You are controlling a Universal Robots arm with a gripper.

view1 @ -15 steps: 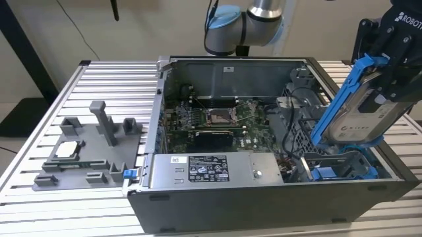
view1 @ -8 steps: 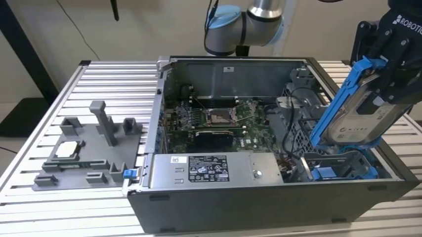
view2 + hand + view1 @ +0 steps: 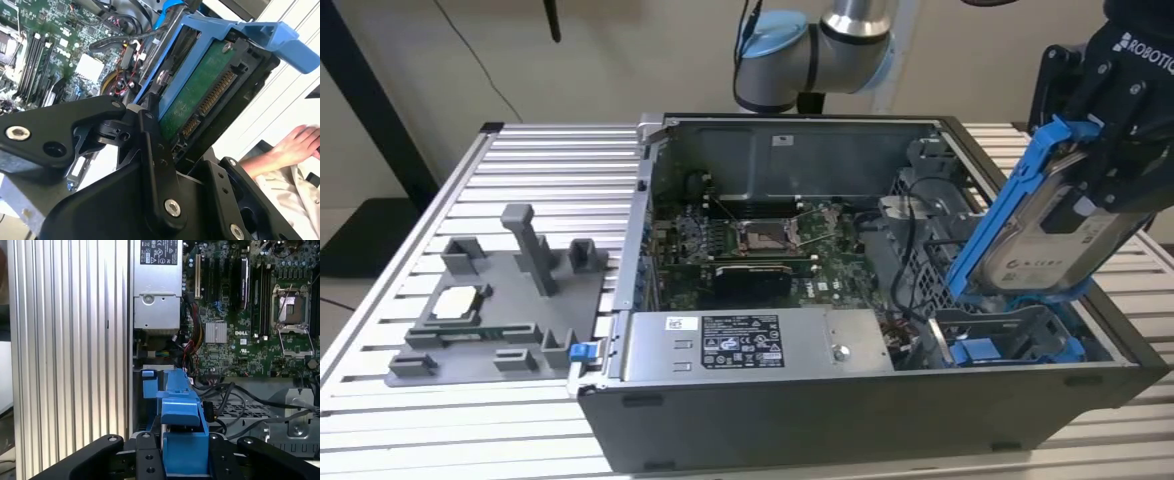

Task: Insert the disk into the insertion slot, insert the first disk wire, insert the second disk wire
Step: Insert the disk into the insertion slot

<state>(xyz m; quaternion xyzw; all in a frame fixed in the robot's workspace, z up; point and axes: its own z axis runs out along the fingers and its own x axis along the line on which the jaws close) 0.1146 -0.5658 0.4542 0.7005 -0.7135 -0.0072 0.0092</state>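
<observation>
Blue-framed disk (image 3: pixel 1047 240): tilted, just above slot (image 3: pixel 1007 338).
Gripper (image 3: pixel 185 457): pinches disk.
Slot: disk should enter square, I judge.

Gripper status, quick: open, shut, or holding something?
Gripper: shut on the flat silver-grey disk in its bright blue plastic frame, tilted over the open dark grey computer case.
</observation>
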